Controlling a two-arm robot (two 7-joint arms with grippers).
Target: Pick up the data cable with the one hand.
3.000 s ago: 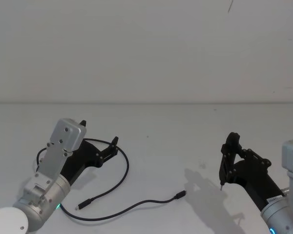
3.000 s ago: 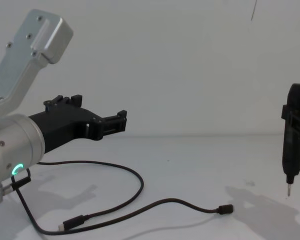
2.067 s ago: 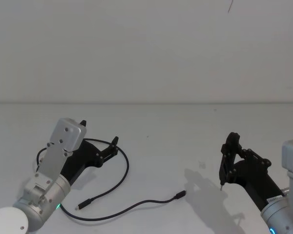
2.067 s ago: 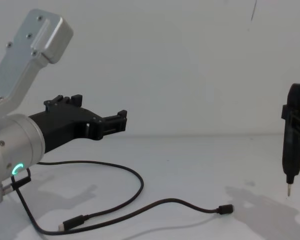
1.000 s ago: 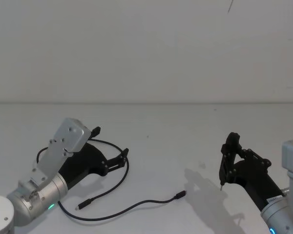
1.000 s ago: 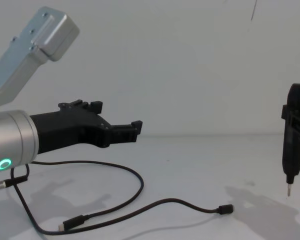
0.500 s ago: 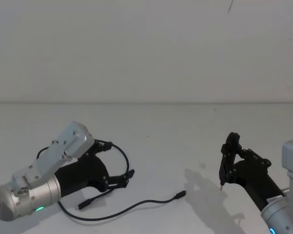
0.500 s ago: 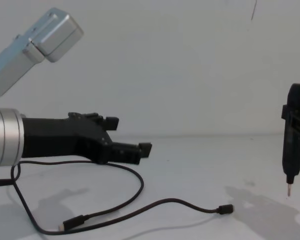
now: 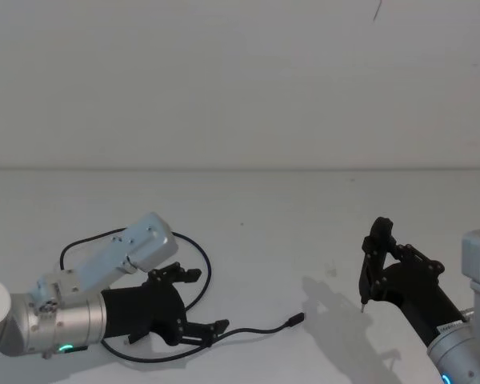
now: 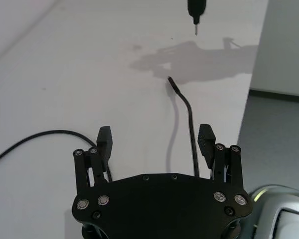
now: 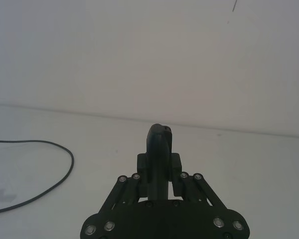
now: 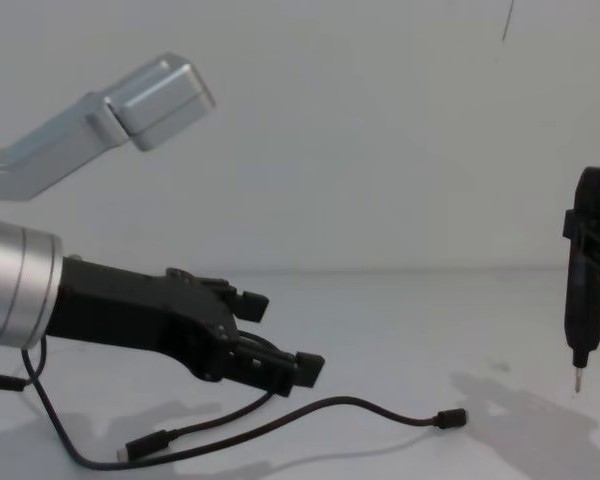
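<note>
The left claw (image 9: 202, 301) hangs low over the table (image 9: 264, 208) with its jaws spread wide. They straddle a run of the data cable (image 9: 256, 329), so closing should pinch the cord between them. The cord is not yet gripped. It lies slack on the table, looped at the left, with one plug (image 9: 296, 319) trailing toward centre. The right claw (image 9: 374, 260) is parked at the right, clamped on a pen-shaped tool (image 9: 379, 230) held tip down, well apart from the cable.

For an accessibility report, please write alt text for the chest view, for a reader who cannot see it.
The left gripper, fingers open, reaches in from the left, low over a black data cable on the white table, not gripping it. At the right edge, the right gripper holds a black pen-shaped tool upright, tip down.
</note>
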